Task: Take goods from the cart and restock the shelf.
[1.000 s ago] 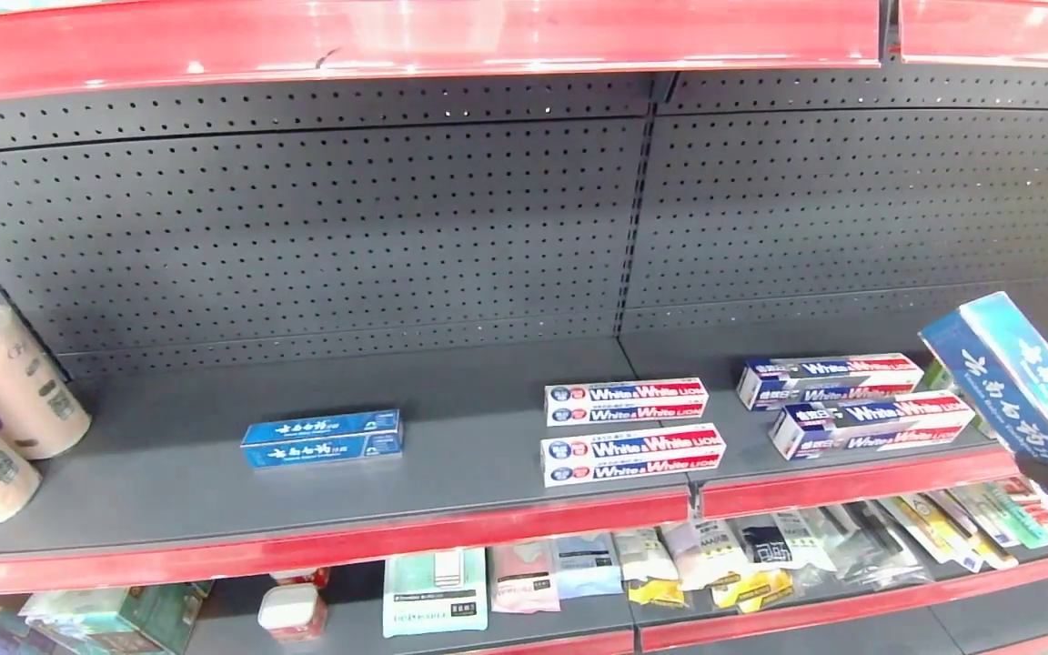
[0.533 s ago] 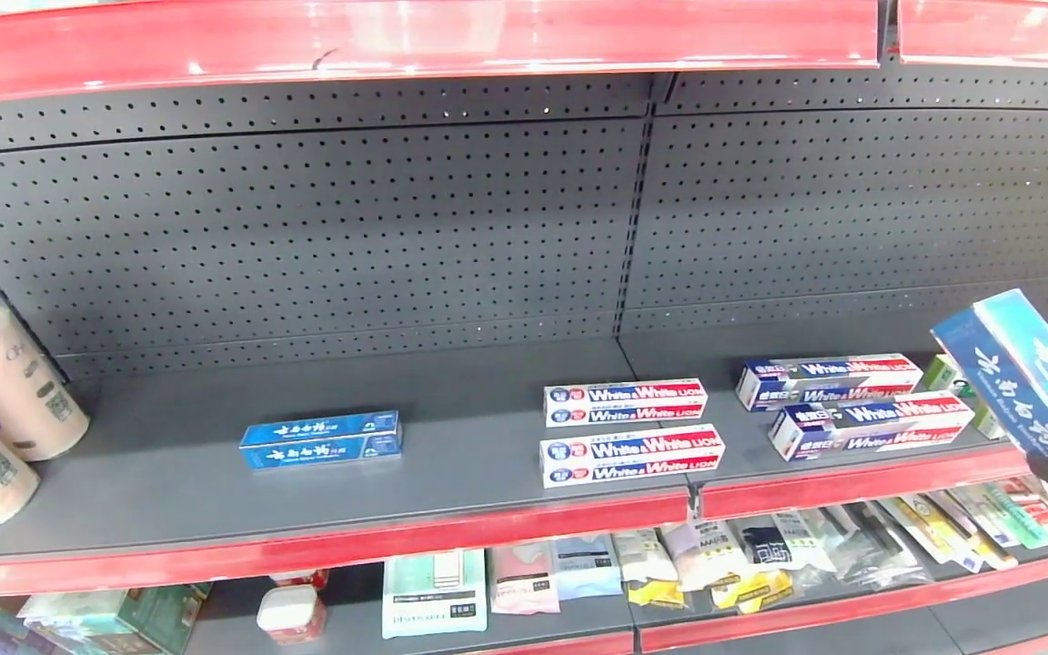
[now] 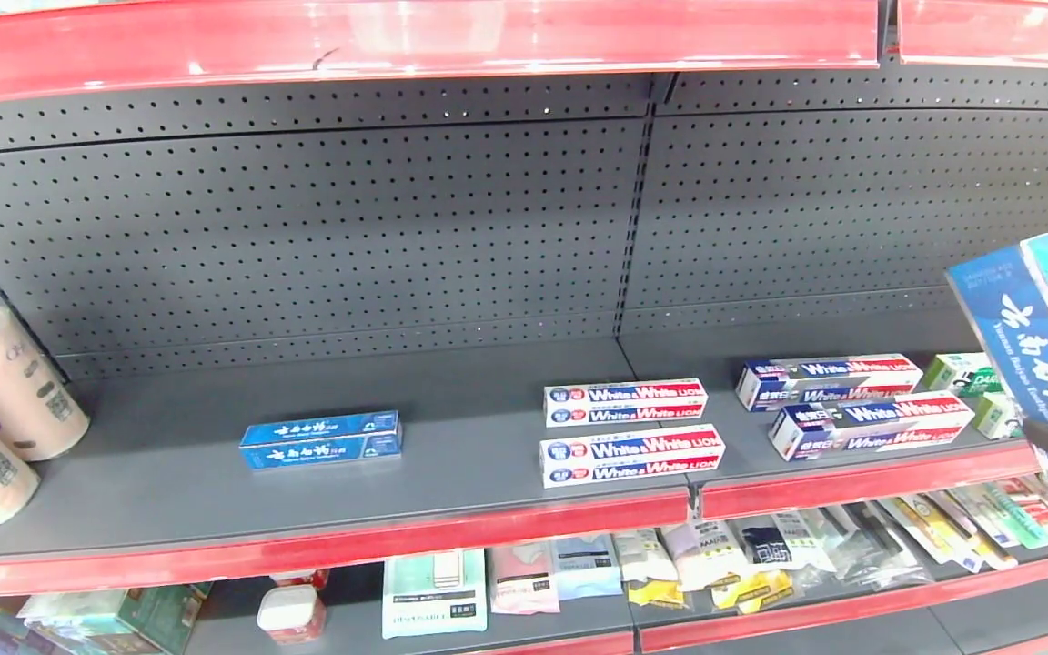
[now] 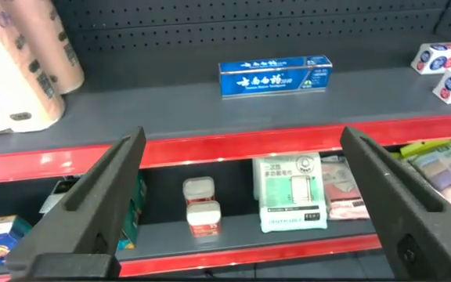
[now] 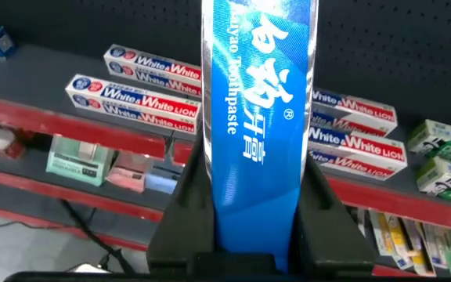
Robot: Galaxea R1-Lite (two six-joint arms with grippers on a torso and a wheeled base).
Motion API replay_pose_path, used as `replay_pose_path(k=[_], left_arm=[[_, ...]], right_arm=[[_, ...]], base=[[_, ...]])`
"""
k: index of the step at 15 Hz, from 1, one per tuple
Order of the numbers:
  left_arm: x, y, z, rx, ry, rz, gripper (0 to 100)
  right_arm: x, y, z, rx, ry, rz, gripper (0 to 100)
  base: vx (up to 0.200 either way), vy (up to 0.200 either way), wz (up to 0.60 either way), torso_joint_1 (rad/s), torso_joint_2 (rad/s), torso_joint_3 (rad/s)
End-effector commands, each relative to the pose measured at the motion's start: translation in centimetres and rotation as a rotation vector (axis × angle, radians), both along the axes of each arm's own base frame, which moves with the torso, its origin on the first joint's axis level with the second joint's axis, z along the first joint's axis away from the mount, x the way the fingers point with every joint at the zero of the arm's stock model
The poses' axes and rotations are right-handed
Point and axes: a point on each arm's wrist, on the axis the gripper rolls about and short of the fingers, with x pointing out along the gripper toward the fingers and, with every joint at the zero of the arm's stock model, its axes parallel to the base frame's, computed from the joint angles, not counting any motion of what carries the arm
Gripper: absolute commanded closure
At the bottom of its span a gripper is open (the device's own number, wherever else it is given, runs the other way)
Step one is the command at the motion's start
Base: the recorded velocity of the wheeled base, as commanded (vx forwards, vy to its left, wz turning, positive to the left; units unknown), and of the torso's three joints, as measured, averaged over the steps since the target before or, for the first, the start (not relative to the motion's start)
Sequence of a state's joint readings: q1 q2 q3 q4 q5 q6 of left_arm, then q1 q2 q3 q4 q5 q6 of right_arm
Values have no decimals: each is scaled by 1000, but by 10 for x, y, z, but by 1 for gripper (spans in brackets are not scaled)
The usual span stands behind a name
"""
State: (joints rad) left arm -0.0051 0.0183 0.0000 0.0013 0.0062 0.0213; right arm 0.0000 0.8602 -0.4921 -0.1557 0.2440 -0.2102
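My right gripper is shut on a blue toothpaste box, held up in the air at the shelf's right end, in front of and above the shelf board. A matching blue toothpaste box lies on the grey shelf left of centre, also seen from the left wrist. My left gripper is open with nothing between its fingers, low in front of the shelf's red front edge.
Two pairs of white toothpaste boxes lie on the shelf's middle and right, green boxes beyond them. Paper rolls stand at the far left. The lower shelf holds packets and small jars. Room is open between the blue box and the rolls.
My right gripper has lifted the blue toothpaste box higher and tipped it more upright at the right edge, uncovering the green boxes behind it. Nothing on the shelf moved.
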Motion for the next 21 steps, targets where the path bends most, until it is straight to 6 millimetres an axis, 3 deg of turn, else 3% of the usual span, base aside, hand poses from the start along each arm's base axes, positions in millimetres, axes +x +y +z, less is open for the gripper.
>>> replay_pose_path(k=[1, 3, 4, 5, 6, 7, 10, 11, 12, 13, 17, 19, 21], left_arm=[[1, 0, 0, 0, 19, -7, 0], [4, 0, 4, 25, 51, 15, 0], [12, 1, 43, 19, 71, 38, 0], [43, 1, 96, -104, 125, 57, 0], [66, 1, 121, -204, 156, 62, 0], [82, 1, 118, -203, 228, 75, 0], [164, 3, 103, -165, 494, 166, 0], [186, 3, 99, -162, 516, 178, 0], [226, 3, 92, -161, 499, 178, 0], [252, 3, 84, -155, 505, 192, 0], [302, -12, 71, -188, 650, 182, 0], [334, -30, 70, -245, 685, 176, 0], [352, -43, 68, -215, 703, 163, 0]], right_arm=[[-3, -1, -2, 10, 0, -15, 100], [-3, -1, -12, 22, 37, -14, 100], [-3, -1, -14, 19, 46, -14, 100], [-2, -1, -14, 14, 46, -16, 100], [0, -1, -13, 3, 47, -27, 100], [0, -1, -13, -14, 47, -39, 100], [0, -2, -13, -55, 37, -69, 100], [0, -2, -13, -64, 36, -75, 100], [2, -2, -11, -80, 33, -75, 100], [3, -2, -12, -92, 37, -72, 100], [4, -3, -12, -107, 34, -72, 100], [2, -3, -11, -110, 26, -71, 100], [2, -3, -10, -111, 22, -71, 100]], base=[[0, 0, 0, 0, 0, 0], [0, 0, 0, 0, 0, 0], [0, 0, 0, 0, 0, 0], [0, 0, 0, 0, 0, 0], [0, 0, 0, 0, 0, 0], [0, 0, 0, 0, 0, 0], [0, 0, 0, 0, 0, 0], [0, 0, 0, 0, 0, 0], [0, 0, 0, 0, 0, 0], [0, 0, 0, 0, 0, 0], [0, 0, 0, 0, 0, 0], [0, 0, 0, 0, 0, 0], [0, 0, 0, 0, 0, 0]])
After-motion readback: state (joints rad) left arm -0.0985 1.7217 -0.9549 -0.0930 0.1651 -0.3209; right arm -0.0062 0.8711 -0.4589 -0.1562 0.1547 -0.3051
